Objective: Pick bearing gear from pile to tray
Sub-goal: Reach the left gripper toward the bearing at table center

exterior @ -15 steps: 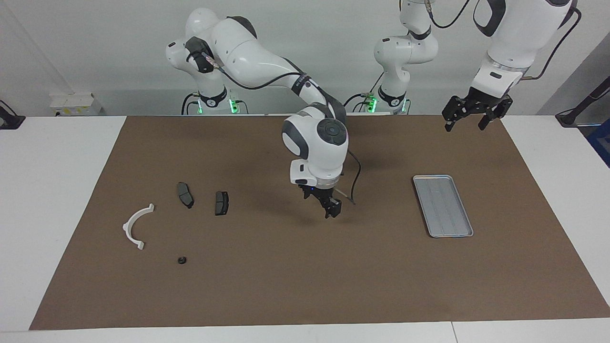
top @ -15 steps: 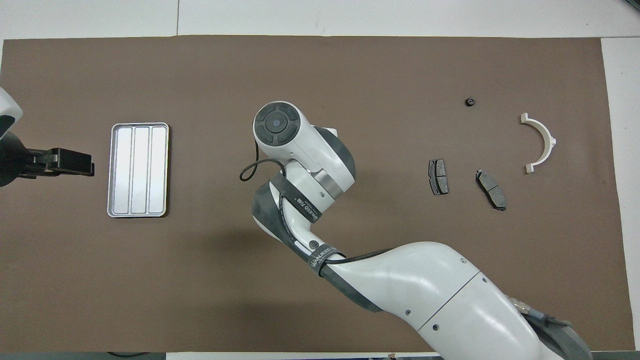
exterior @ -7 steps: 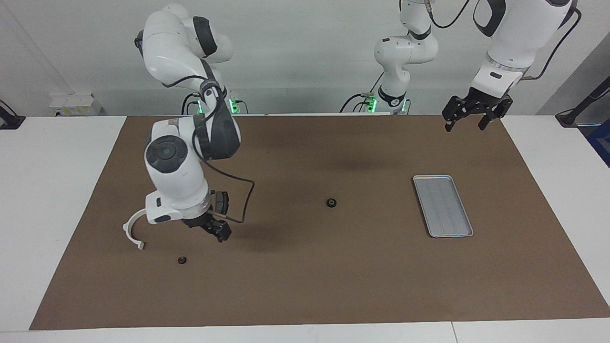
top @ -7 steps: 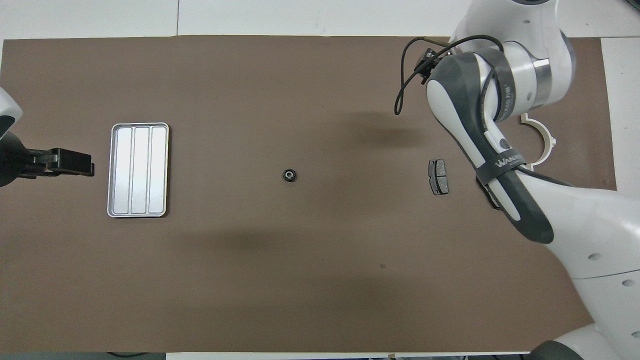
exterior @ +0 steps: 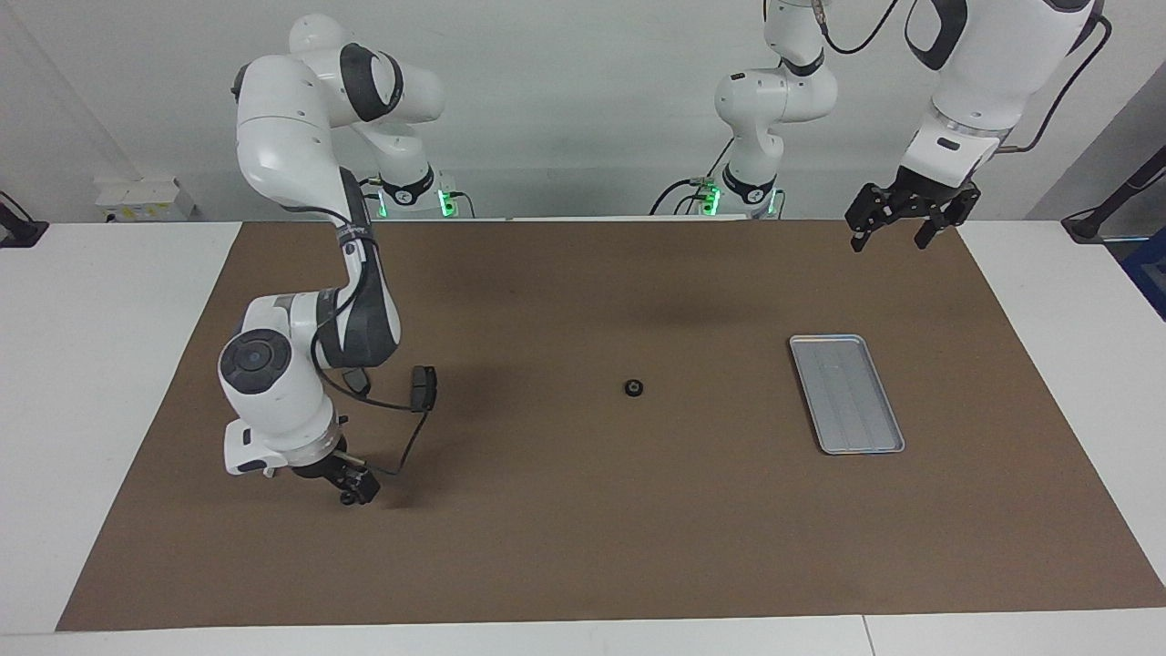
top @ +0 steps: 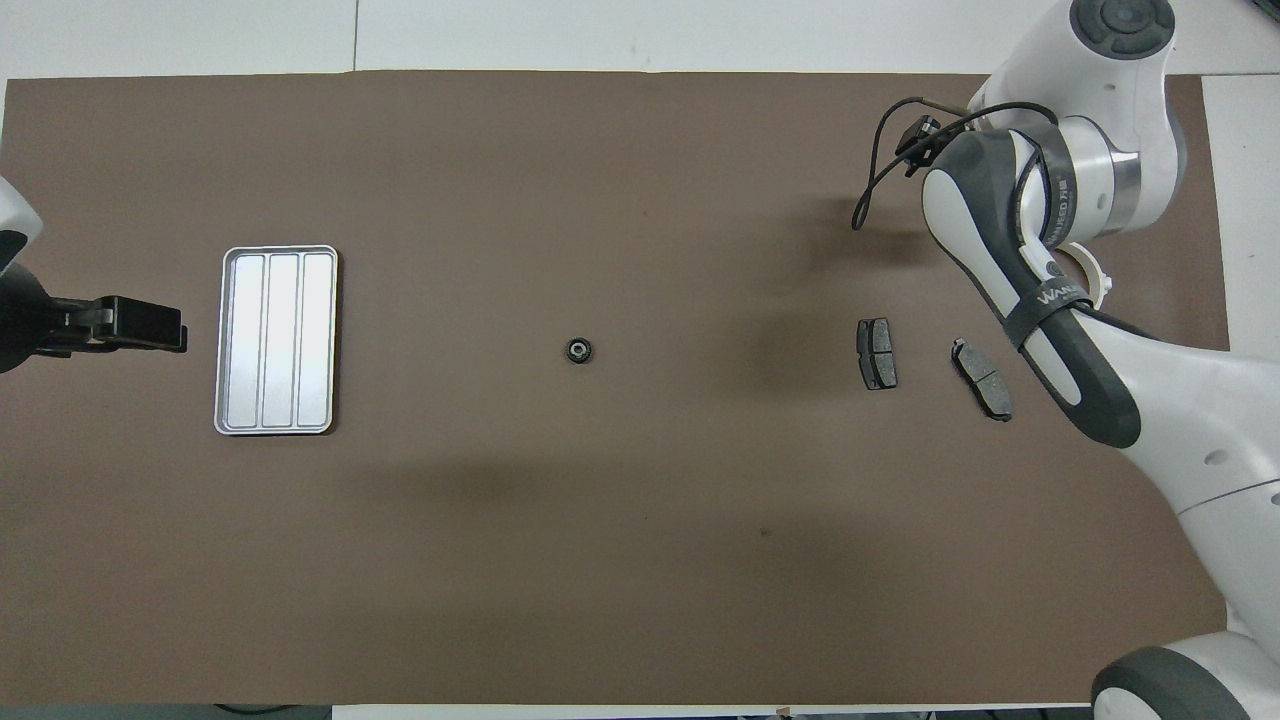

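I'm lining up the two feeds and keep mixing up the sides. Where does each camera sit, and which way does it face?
Facing view: high across the table, looking at the robots; both arms and bases show, right gripper low over the mat, left gripper waiting raised.
Overhead view: above the robots' end, looking steeply down; right arm's links and left gripper show.
Shared: tray, bearing gear, brake pad, mirrored.

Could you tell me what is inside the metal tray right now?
Nothing is inside the tray: both views show only its bare ribbed floor. One small black ring lies on the mat mid-table, outside it. No part of the tray is covered.
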`<action>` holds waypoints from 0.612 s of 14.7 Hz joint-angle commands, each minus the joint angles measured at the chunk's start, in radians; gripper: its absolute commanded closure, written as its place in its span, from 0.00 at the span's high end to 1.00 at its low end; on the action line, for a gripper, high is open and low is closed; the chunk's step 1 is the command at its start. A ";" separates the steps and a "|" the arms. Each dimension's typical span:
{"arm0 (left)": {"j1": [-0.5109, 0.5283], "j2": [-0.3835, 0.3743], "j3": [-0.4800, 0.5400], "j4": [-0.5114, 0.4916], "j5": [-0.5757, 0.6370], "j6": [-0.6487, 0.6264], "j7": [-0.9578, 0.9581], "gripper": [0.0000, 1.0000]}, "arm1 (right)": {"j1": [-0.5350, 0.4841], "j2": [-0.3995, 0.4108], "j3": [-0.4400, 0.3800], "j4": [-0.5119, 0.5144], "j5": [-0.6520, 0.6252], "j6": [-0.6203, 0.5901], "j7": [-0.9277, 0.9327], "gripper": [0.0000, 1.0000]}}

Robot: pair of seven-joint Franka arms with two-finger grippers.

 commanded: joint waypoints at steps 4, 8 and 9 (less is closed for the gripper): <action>-0.223 -0.075 0.000 -0.247 -0.002 0.214 -0.323 1.00 | -0.013 0.021 0.016 -0.029 -0.008 0.085 -0.017 1.00; -0.371 0.105 0.000 -0.287 0.000 0.383 -0.497 1.00 | -0.016 0.020 0.016 -0.069 -0.008 0.131 -0.017 0.99; -0.389 0.136 0.000 -0.294 -0.002 0.431 -0.505 1.00 | -0.016 0.020 0.016 -0.074 -0.006 0.142 -0.017 0.98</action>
